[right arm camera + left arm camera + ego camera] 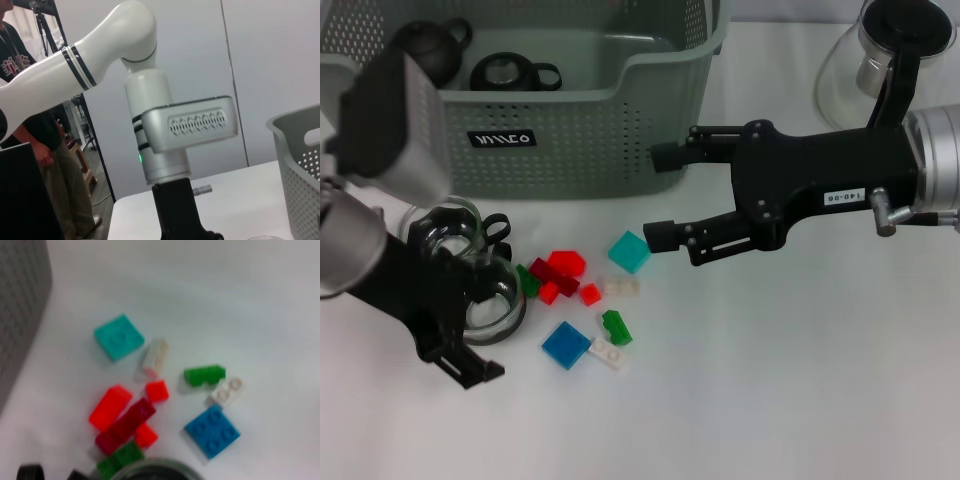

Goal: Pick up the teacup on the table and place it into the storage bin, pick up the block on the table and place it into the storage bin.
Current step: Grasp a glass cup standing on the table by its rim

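The clear glass teacup (490, 290) sits on the white table (770, 380) at eight o'clock, the left gripper (470, 300) poised open at it; scattered coloured plastic blocks (582, 300) lie at its three o'clock. The right gripper (665, 195), spread open, hovers beside the perforated grey-green storage bin (590, 130)

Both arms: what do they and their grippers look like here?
The right gripper is black, with two long slim fingers, a small white label on its body and a silver wrist cuff behind. The left gripper is black too, below a grey vented housing; the right wrist view shows that arm white with black rings.
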Robot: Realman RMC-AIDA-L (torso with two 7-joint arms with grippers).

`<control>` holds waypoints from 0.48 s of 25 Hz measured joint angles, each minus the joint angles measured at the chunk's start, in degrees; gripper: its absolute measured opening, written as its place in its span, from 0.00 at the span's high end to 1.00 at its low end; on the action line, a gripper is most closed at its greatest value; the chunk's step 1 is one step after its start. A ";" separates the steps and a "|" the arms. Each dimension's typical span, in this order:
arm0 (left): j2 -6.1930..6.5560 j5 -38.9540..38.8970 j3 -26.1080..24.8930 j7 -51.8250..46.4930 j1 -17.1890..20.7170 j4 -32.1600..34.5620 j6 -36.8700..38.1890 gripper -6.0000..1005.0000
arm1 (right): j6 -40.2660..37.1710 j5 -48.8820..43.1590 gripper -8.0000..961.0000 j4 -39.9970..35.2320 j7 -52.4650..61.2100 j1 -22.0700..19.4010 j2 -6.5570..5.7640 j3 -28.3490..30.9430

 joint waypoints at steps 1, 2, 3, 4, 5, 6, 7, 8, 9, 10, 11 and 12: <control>0.00 0.80 1.43 -1.08 0.20 -0.08 -0.67 0.07 | 0.01 -0.08 0.01 0.41 -0.26 0.10 0.00 0.00; -0.01 1.56 2.73 -1.91 0.41 -0.08 -1.36 0.07 | 0.02 -0.36 0.01 0.78 -0.61 0.24 0.01 -0.01; -0.01 2.30 3.90 -2.75 0.61 -0.08 -2.12 0.07 | 0.05 -0.69 0.01 1.05 -0.87 0.34 0.01 -0.03; -0.02 2.92 4.84 -3.41 0.82 -0.07 -2.77 0.07 | 0.19 -1.22 0.01 1.32 -1.01 0.46 0.04 -0.09; -0.04 3.25 5.31 -3.83 0.89 -0.07 -3.26 0.07 | 0.30 -1.77 0.01 1.54 -1.08 0.62 0.06 -0.18; -0.08 3.45 5.75 -4.21 0.96 -0.13 -3.66 0.07 | 0.39 -2.21 0.01 1.72 -1.09 0.76 0.09 -0.30; -0.09 3.50 5.89 -4.44 0.99 -0.18 -3.92 0.07 | 0.51 -2.93 0.01 1.86 -1.09 0.95 0.09 -0.46; -0.11 3.51 6.15 -4.76 1.05 -0.38 -4.31 0.07 | 0.53 -3.70 0.01 1.95 -1.07 1.12 0.11 -0.61; -0.11 3.53 6.32 -5.03 1.10 -0.51 -4.65 0.07 | 0.55 -4.50 0.01 1.99 -1.00 1.26 0.12 -0.69; -0.12 3.57 6.53 -5.32 1.12 -0.59 -4.87 0.07 | 0.56 -5.77 0.01 2.04 -0.75 1.51 0.17 -0.78; -0.12 3.59 6.76 -5.56 1.14 -0.66 -5.02 0.07 | 0.58 -6.81 0.01 2.09 -0.57 1.72 0.21 -0.82; -0.13 3.60 7.09 -5.84 1.17 -0.73 -5.06 0.07 | 0.65 -7.89 0.01 2.12 -0.02 2.03 0.24 -0.84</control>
